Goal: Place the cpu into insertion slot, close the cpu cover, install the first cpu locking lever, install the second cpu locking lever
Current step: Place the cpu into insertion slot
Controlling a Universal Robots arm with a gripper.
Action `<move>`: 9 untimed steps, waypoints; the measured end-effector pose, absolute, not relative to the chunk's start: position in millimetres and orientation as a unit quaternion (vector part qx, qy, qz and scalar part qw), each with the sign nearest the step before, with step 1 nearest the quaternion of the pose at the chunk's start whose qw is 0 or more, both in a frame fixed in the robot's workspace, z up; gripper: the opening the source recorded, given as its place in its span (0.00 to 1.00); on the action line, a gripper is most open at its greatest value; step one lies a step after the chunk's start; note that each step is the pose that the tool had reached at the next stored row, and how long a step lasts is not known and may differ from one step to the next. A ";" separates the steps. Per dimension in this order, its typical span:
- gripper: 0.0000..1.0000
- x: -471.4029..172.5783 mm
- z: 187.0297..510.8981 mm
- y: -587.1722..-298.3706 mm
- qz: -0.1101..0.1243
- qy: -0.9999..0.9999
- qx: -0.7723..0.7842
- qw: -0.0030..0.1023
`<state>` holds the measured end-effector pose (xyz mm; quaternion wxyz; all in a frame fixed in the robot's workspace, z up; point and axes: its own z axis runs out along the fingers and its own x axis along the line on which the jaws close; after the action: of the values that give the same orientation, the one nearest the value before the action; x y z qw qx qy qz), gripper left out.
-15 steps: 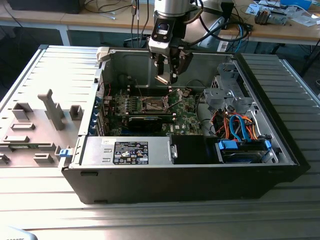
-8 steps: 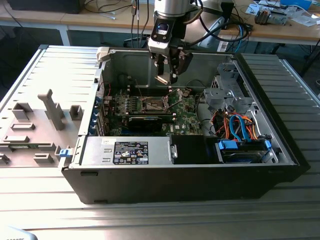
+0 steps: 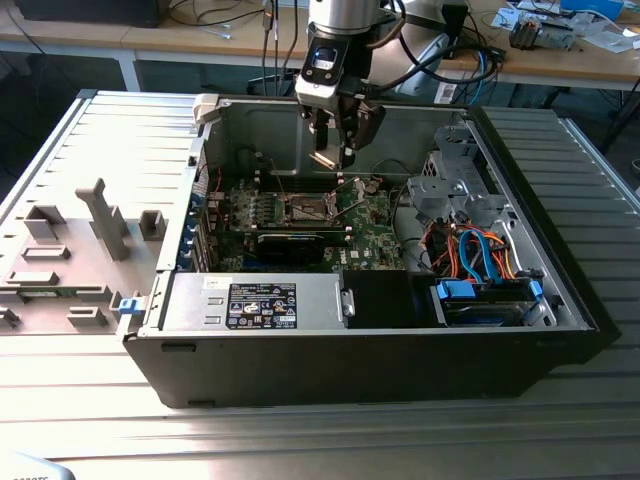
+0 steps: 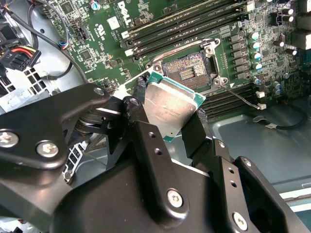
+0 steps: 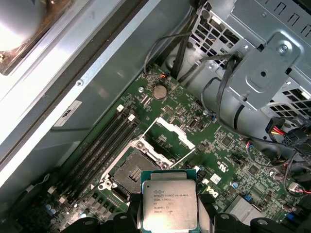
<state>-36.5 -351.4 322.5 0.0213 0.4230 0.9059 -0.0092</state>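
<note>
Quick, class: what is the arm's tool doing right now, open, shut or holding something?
Tool: shut on the small thin square chip with a silver-grey metal top, not yet in the dark square socket.

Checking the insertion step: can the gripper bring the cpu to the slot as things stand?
Likely yes: the cover stands open, the slot lies bare below the held cpu, nothing between.

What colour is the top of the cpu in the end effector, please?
The cpu top is silver-grey, edged in green; the second wrist view shows it best.
</note>
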 end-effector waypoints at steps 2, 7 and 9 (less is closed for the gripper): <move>0.54 -36.5 322.4 -351.4 -0.009 0.905 0.424 0.021; 0.54 -36.5 322.1 -351.4 -0.009 0.904 0.426 0.021; 0.54 -36.5 322.1 -351.4 -0.009 0.904 0.427 0.021</move>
<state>-36.5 -351.4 322.1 0.0213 0.4271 0.9039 -0.0093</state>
